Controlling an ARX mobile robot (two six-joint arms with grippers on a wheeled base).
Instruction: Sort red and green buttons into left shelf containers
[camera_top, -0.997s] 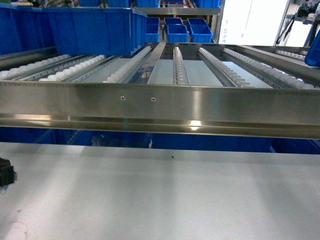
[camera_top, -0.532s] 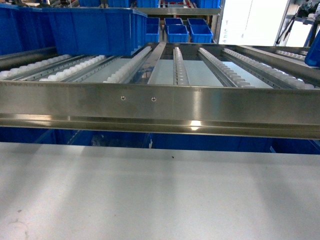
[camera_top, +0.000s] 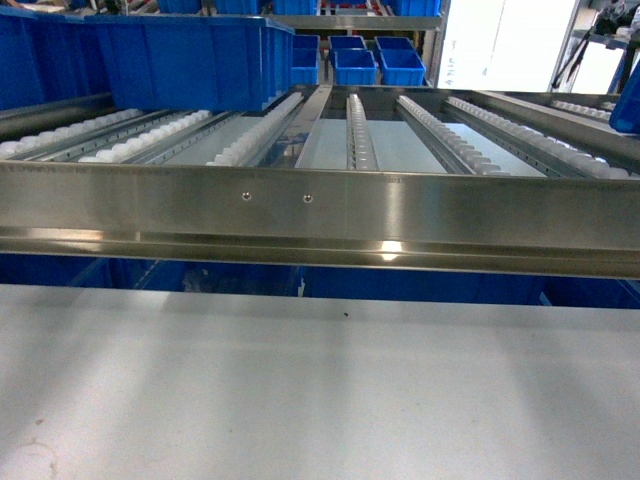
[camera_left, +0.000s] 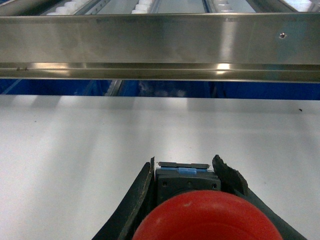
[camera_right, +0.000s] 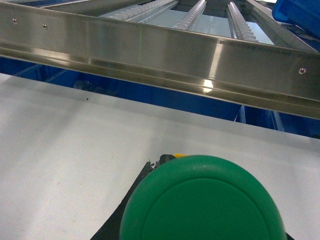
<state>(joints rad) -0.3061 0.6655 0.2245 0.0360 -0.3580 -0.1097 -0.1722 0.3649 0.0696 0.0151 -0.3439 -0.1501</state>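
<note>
above the white table (camera_top: 320, 390), left gripper (camera_left: 192, 175) pinches red button (camera_left: 207, 217), right gripper's grip on green button (camera_right: 202, 200) unclear.

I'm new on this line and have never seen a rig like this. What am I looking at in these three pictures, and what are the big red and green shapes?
It is a wheeled robot with two arms, each ending in an end effector. The wide picture comes from its head camera: a bare white table, a steel roller shelf behind it, and a blue bin on the shelf's left. No arms show there. The other two come from cameras on each wrist. The left end effector is shut on the red button; the right one holds the green button, which hides most of its fingers. Both loom large because they sit close to the lens.
</note>
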